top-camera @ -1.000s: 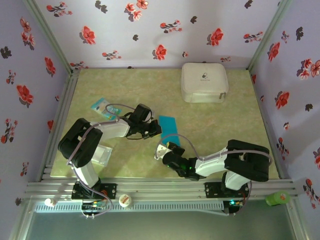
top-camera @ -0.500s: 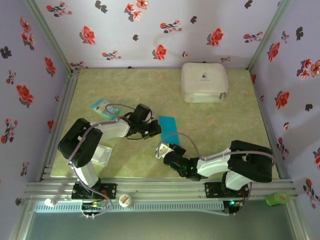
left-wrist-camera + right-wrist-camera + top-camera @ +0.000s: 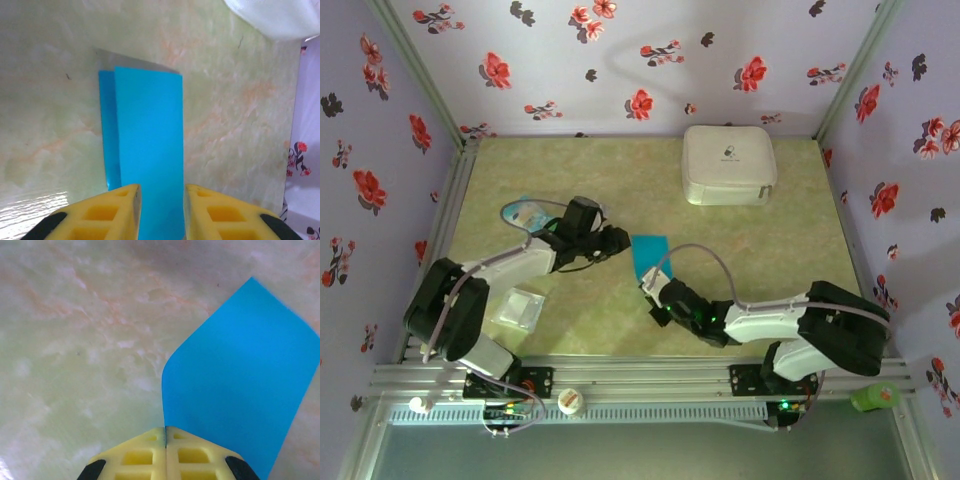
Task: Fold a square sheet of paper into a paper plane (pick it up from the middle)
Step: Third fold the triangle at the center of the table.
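The right gripper [image 3: 165, 429] has its yellow fingers pressed tight together, and the pinch sits on the near edge of the thin teal-blue square sheet of paper [image 3: 240, 380]. That edge runs straight up out of the seam between the tips, and the sheet spreads ahead and to the right of them in a curve over the green marbled tabletop [image 3: 75, 340].

The left gripper [image 3: 161, 189] has its yellow fingers parted by a narrow gap and grips nothing. The same sheet is seen through that gap and stretches away ahead of the tips as a long folded strip, with the lower layer showing as a thin band along the upper layer's left side. Whether the fingers touch the paper cannot be told.

In the top view the two grippers face the sheet from opposite sides and the paper lies between them. Well beyond it stands a white rounded zip case [image 3: 728, 165]. Behind the left gripper lies a small pale-blue printed packet [image 3: 525, 212], and a clear plastic packet [image 3: 517, 308] lies beside that arm.
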`<state>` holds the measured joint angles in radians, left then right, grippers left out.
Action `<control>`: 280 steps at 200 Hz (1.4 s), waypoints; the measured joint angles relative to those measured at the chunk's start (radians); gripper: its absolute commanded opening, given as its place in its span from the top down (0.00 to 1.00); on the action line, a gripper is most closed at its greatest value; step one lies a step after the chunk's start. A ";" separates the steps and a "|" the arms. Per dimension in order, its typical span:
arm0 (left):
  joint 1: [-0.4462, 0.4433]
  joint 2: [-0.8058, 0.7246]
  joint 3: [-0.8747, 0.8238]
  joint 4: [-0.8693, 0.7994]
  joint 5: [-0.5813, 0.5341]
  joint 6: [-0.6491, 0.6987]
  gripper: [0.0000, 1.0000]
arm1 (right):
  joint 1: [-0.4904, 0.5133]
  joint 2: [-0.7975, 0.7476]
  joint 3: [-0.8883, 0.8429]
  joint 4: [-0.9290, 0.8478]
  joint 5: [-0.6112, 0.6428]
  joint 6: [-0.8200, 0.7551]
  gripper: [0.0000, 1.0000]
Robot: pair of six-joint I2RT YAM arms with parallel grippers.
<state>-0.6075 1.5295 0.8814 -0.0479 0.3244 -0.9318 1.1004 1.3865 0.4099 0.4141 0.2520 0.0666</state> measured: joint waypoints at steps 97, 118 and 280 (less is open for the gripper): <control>0.013 0.134 0.171 -0.051 0.076 0.091 0.74 | -0.154 -0.002 0.054 -0.039 -0.384 0.223 0.99; 0.010 0.195 0.221 -0.055 0.109 0.120 0.75 | -0.175 0.005 0.053 -0.025 -0.430 0.260 1.00; -0.031 0.473 0.305 -0.125 0.170 0.210 0.86 | -0.320 0.149 0.055 0.037 -0.684 0.456 1.00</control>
<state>-0.6380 2.0022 1.1862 -0.1726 0.4942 -0.7216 0.7807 1.5352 0.4648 0.4511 -0.4316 0.5224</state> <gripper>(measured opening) 0.144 0.047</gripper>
